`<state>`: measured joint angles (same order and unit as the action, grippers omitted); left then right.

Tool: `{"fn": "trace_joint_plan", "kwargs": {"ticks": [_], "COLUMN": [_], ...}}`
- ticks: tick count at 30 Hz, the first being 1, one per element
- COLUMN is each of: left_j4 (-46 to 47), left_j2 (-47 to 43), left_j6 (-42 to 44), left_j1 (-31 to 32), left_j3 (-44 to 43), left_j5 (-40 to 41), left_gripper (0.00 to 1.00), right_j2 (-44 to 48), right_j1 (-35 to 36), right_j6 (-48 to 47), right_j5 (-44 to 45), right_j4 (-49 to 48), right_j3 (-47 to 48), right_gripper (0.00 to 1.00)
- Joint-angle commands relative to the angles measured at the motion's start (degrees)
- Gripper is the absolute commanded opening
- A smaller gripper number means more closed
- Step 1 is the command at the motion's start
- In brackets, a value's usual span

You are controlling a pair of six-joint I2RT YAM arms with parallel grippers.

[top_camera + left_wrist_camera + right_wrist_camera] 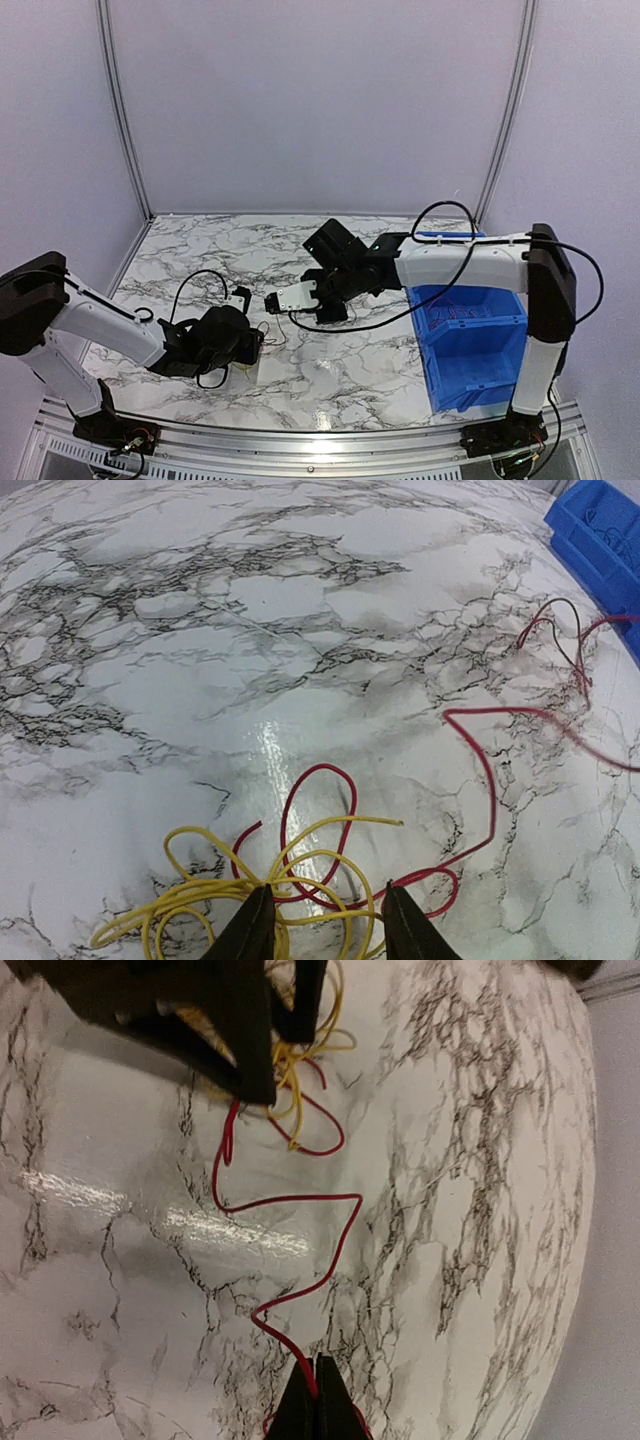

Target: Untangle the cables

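Note:
The cables lie on the marble table. In the left wrist view a bundle of yellow cable (330, 858) loops with a red cable (487, 770), which trails right toward more red and dark wires (560, 630). My left gripper (325, 925) stands open over the yellow loops, which lie between its jaws, with the left finger against the bundle. My right gripper (318, 1385) is shut on the red cable (290, 1200), which snakes from its tips up to the yellow bundle (290, 1070) under the left arm's black fingers (250, 1050). From above, the two grippers (258, 342) (272, 300) are close together mid-table.
A blue bin (470, 340) stands at the table's right side, under the right arm, and its corner (600, 530) shows in the left wrist view. Grey walls enclose the table at the back and sides.

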<state>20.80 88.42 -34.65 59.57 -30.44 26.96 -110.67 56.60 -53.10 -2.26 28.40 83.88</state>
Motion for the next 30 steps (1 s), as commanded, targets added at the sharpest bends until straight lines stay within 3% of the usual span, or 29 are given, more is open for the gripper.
{"fn": "trace_joint_plan", "kwargs": {"ticks": [1, 8, 16, 30], "left_j4": [4.04, 4.51, 4.69, 4.78], "left_j2": [5.66, 9.71, 9.75, 8.71], "left_j6": [1.12, -1.51, -2.65, -2.93], "left_j1": [-0.24, -0.16, -0.16, -0.16], "left_j3": [-2.62, -1.64, 0.61, 2.46], "left_j5": [-1.9, -4.17, -3.86, -3.75], "left_gripper": [0.36, 0.27, 0.26, 0.27], "right_j2": [10.27, 21.34, 26.39, 33.37], "right_j1": [-0.19, -5.19, -14.84, -31.96], "right_j6": [3.67, 8.2, 12.92, 18.18], "right_j5": [-7.55, -16.26, -23.43, -25.8], "right_j4": [3.92, 6.39, 10.25, 6.31], "right_j3": [4.57, 12.12, 26.7, 30.3], "right_gripper": [0.0, 0.0, 0.0, 0.0]}}
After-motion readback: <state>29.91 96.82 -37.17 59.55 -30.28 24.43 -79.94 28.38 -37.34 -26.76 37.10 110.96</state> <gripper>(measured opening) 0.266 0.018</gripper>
